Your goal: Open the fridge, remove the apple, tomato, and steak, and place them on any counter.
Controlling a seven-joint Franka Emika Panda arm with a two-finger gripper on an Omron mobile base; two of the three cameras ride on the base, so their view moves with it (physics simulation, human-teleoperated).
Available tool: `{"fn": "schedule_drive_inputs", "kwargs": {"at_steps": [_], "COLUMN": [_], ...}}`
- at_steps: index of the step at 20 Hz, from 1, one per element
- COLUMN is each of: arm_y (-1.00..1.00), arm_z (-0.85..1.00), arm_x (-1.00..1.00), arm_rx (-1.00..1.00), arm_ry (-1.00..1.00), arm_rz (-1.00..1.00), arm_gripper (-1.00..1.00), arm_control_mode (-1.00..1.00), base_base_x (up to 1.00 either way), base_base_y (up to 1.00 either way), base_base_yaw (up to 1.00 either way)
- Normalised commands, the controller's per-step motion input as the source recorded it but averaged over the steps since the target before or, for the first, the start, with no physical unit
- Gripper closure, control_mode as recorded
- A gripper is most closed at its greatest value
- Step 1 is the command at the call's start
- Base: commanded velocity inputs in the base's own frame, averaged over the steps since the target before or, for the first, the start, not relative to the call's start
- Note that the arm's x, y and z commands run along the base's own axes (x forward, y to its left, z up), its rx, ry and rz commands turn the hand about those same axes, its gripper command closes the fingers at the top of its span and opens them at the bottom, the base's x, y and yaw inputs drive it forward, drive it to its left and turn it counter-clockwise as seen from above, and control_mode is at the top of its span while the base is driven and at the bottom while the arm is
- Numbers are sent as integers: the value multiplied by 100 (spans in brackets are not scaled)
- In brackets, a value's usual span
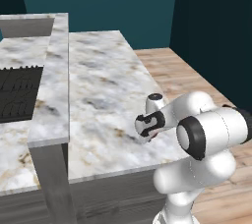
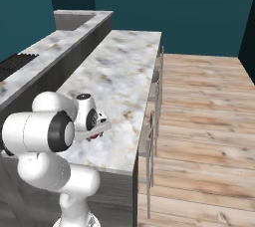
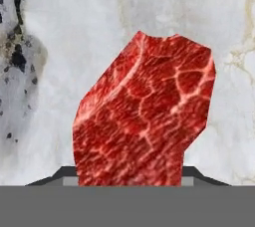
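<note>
**Ana:** Marble first, from the left base view: how many stone tops do you count?

**Ben:** Three. One wide table (image 1: 106, 95) with brown veins, a narrower raised slab (image 1: 51, 78) along its left side, and a lower counter with a dark ribbed grill (image 1: 17, 93) beyond it. One white arm, one hand (image 1: 149, 128) low over the table's near right part, close to the right edge. A speck of red shows under it; that is the one steak (image 1: 153, 133). The far half of the table is bare, and wooden floor (image 1: 182, 73) runs along its right edge.

**Ana:** And from the right base view?

**Ben:** Same single hand (image 2: 95, 132), down near the front part of the table (image 2: 124, 71), with a little red of the steak (image 2: 92, 138) beneath it. The stone stretches away bare toward the far end. I count at least two stools (image 2: 149, 141) against the table's right side, and open plank floor (image 2: 204, 116) beyond them.

**Ana:** Hand view?

**Ben:** One steak (image 3: 144, 111), marbled red, big in the middle, running down between the two finger tips (image 3: 196, 173) at the bottom. Pale marble (image 3: 60, 32) lies around it on every visible side.

**Ana:** Is the hand gripping it?

**Ben:** The tips sit at either side of its lower end, but whether they press on it I cannot tell.
</note>
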Motion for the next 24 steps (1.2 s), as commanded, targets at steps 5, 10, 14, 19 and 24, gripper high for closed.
{"fn": "schedule_drive_inputs", "kwargs": {"at_steps": [5, 10, 14, 19, 24], "arm_y": [0, -1, -18, -25, -10], "arm_z": [-42, -7, 2, 49, 94], "arm_x": [21, 8, -2, -18, -7], "arm_rx": [-1, 0, 0, 9, 17], "arm_ry": [3, 3, 0, -4, -5], "arm_rz": [5, 5, 1, 0, 0], "arm_gripper": [100, -100, -100, -100, -100], "arm_control_mode": [-100, -100, -100, -100, -100], "base_base_x": [0, 0, 0, 0, 0], "base_base_y": [0, 0, 0, 0, 0], "base_base_yaw": [0, 0, 0, 0, 0]}}
